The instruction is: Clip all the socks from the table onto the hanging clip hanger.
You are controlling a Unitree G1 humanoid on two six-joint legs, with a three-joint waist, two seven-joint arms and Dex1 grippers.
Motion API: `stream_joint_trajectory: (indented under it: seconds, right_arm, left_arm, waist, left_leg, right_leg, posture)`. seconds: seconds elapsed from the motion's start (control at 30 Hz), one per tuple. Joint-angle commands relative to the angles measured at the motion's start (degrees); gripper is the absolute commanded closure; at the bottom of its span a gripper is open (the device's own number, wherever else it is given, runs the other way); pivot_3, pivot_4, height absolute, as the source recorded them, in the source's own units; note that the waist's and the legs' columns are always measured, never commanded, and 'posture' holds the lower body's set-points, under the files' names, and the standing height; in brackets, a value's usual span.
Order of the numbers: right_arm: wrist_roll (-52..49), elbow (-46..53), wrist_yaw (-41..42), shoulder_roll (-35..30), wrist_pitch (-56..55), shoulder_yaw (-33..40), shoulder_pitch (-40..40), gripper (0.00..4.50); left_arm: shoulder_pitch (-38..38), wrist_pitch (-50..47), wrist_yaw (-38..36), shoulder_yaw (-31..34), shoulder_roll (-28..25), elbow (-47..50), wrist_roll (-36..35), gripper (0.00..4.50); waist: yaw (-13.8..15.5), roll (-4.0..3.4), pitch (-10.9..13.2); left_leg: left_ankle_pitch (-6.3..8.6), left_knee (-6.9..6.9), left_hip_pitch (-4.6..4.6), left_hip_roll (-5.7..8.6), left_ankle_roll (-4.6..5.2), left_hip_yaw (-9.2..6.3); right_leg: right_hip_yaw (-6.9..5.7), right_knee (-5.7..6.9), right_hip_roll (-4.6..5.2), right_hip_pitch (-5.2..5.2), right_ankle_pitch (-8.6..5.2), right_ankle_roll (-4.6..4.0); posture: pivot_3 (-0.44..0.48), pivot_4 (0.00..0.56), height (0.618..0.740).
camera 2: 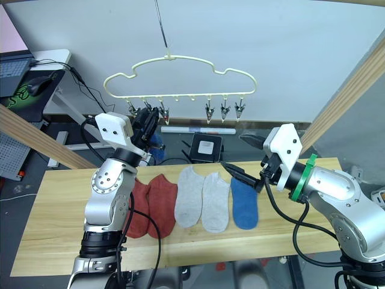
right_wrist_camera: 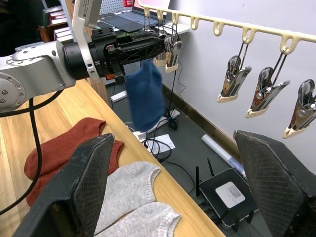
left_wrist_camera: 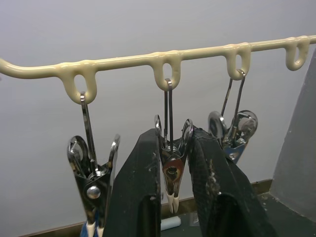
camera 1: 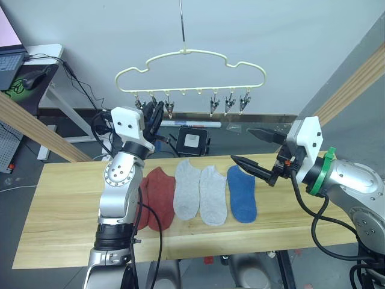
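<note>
Black left-jaw fingers (left_wrist_camera: pixel 133 197) rise on either side of one metal clip (left_wrist_camera: pixel 171 170) on the hanger (camera 1: pixel 186 55), the pads pressing the clip's handles; the left gripper (camera 1: pixel 151 117) is thus pinching that clip, second from the hanger's left end. A blue sock (right_wrist_camera: pixel 144 94) hangs just below the same spot, held at its top; whether it is held by this clip or its neighbour cannot be told. Right gripper (camera 1: pixel 257 149) hovers above the worktop (camera 1: pixel 60 198), jaws spread wide and empty, pointing toward the robot's left. Five socks lie on the worktop side by side, long axes running toward and away from the robot: two red (camera 2: pixel 153 205), two grey (camera 1: pixel 200 191) and one blue (camera 1: pixel 242 194). The blue one lies directly beneath the right jaws, nearest that arm. Judgement: the next pick falls to the right arm, descending onto the blue sock's far-side cuff, with jaws turned across its long axis. Three clips (camera 1: pixel 228 103) at the hanger's right end hang free.
</note>
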State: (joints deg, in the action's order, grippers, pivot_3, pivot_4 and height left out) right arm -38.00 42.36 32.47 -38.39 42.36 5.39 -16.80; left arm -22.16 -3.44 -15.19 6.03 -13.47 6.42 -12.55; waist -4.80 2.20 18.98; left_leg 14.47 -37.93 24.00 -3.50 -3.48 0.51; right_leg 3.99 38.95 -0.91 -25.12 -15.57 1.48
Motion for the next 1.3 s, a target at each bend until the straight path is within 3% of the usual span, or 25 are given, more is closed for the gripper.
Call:
stream_joint_trajectory:
  seconds: [0.03, 0.33, 0.4, 0.6, 0.9, 1.07, 1.3]
  right_arm:
    - [0.2, 1.4, 0.0, -0.1, -1.4, -0.1, 0.0, 0.43]
    - [3.8, 0.0, -1.7, -0.5, -0.7, -2.1, 0.9, 0.43]
    - [5.5, -0.7, -2.7, -0.4, -0.1, -3.3, 1.7, 0.07]
    - [11.6, -3.7, -8.8, 3.0, 3.8, -11.2, 4.2, 0.00]
    - [27.2, -22.9, -17.2, 12.8, -5.2, -20.6, 6.2, 0.00]
    - [31.2, -32.7, -18.1, 17.0, -11.0, -20.0, 5.1, 0.00]
    - [32.9, -38.8, -18.1, 21.1, -13.7, -17.5, 4.5, 0.00]
  left_arm:
    - [-0.3, 1.4, -0.2, 0.5, -0.4, 1.4, 0.2, 4.01]
    - [0.6, 1.1, -0.3, 0.8, -0.6, 2.5, 0.0, 4.01]
    - [0.8, 0.8, -0.3, 0.9, -0.7, 3.1, -0.1, 4.01]
    - [1.9, -0.8, -0.4, 0.4, -1.6, 6.3, 0.2, 4.01]
    - [1.8, -4.4, 0.0, 0.6, -2.1, 9.6, -0.4, 4.02]
    - [1.8, -6.2, -0.1, 0.6, -2.1, 10.9, -1.2, 4.02]
    - [1.6, -7.9, -0.1, 1.1, -2.2, 11.8, -2.2, 4.02]
  waist:
    - [0.0, 0.00, 0.0]
    - [0.0, 0.00, 0.0]
    - [0.0, 0.00, 0.0]
    - [0.0, -0.01, 0.3]
    - [0.1, -0.18, 2.0]
    - [0.2, -0.27, 2.7]
    - [0.2, -0.29, 2.8]
  left_leg:
    - [0.00, 0.00, 0.00, 0.00, 0.00, 0.00]
    - [0.00, 0.00, 0.00, 0.00, 0.00, 0.00]
    - [0.00, 0.00, 0.00, 0.00, 0.00, 0.00]
    - [0.00, 0.05, -0.01, -0.04, -0.01, -0.01]
    - [-0.01, 0.05, -0.02, -0.05, -0.04, -0.02]
    - [-0.04, 0.08, -0.01, -0.07, -0.09, -0.02]
    - [-0.03, 0.08, -0.02, -0.06, -0.09, -0.03]
  right_leg:
    - [0.00, 0.00, 0.00, 0.00, 0.00, 0.00]
    - [0.00, 0.00, 0.00, 0.00, 0.00, 0.00]
    - [0.00, 0.00, 0.01, 0.00, -0.01, 0.01]
    - [0.06, -0.01, 0.00, -0.04, -0.04, 0.06]
    - [0.13, 0.00, 0.05, -0.12, -0.11, 0.21]
    - [0.13, 0.01, 0.06, -0.15, -0.11, 0.20]
    - [0.14, 0.02, 0.06, -0.15, -0.09, 0.18]
  posture:
    - [-0.199, 0.356, 0.740]
    - [-0.194, 0.356, 0.740]
    - [-0.190, 0.361, 0.740]
    - [-0.170, 0.396, 0.740]
    - [-0.144, 0.424, 0.740]
    - [-0.133, 0.426, 0.740]
    - [-0.125, 0.427, 0.740]
